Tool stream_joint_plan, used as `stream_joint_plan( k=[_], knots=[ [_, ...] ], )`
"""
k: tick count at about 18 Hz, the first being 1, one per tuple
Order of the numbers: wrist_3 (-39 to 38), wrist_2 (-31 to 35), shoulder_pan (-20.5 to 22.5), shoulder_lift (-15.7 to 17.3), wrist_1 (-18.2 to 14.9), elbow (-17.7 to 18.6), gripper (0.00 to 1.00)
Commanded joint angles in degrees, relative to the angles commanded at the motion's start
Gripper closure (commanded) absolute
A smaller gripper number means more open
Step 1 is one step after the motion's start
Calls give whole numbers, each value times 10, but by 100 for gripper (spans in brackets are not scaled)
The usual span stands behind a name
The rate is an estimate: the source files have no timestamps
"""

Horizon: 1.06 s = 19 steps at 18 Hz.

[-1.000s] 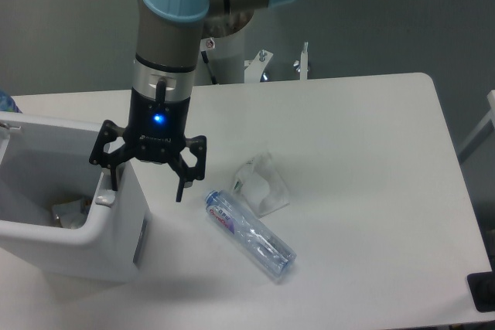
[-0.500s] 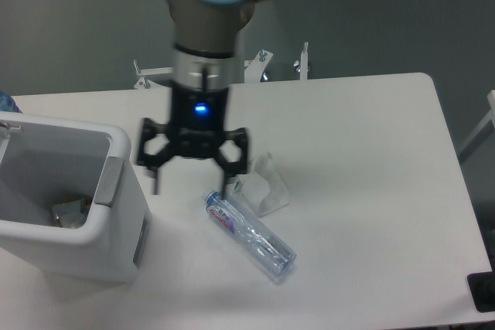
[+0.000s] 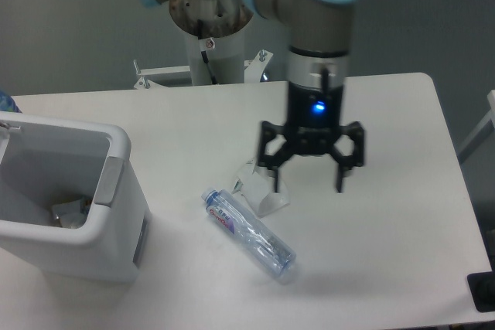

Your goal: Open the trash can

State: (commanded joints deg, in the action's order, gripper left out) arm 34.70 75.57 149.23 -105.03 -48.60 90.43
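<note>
One trash can (image 3: 73, 214), already standing open, set at the left end of the table (image 3: 387, 113); gripper (image 3: 308, 183) well apart from it, to its right

Item lies leftward of the jaws, with a clear water bottle (image 3: 249, 234) and a crumpled clear plastic wrapper (image 3: 261, 185) on the surface between; the can's long side runs roughly front to back, grey push tab (image 3: 107, 181) on the rim that faces the arm, scraps visible inside. Gripper hangs over mid-table just right of the wrapper, fingers spread wide and pointing down, nothing held. Judged: mouth uncovered, so the opening appears done; any return to the tab calls for travel left across the bottle and wrapper, clear above both
</note>
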Motion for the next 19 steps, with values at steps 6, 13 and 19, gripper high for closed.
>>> stream_joint_plan(
  k=[6,13,19],
  knots=[
    [136,24,30,-2,-43,18,0],
    [314,70,44,-5,-90,25,0],
    [331,99,40,-5,-87,46,0]
  ],
)
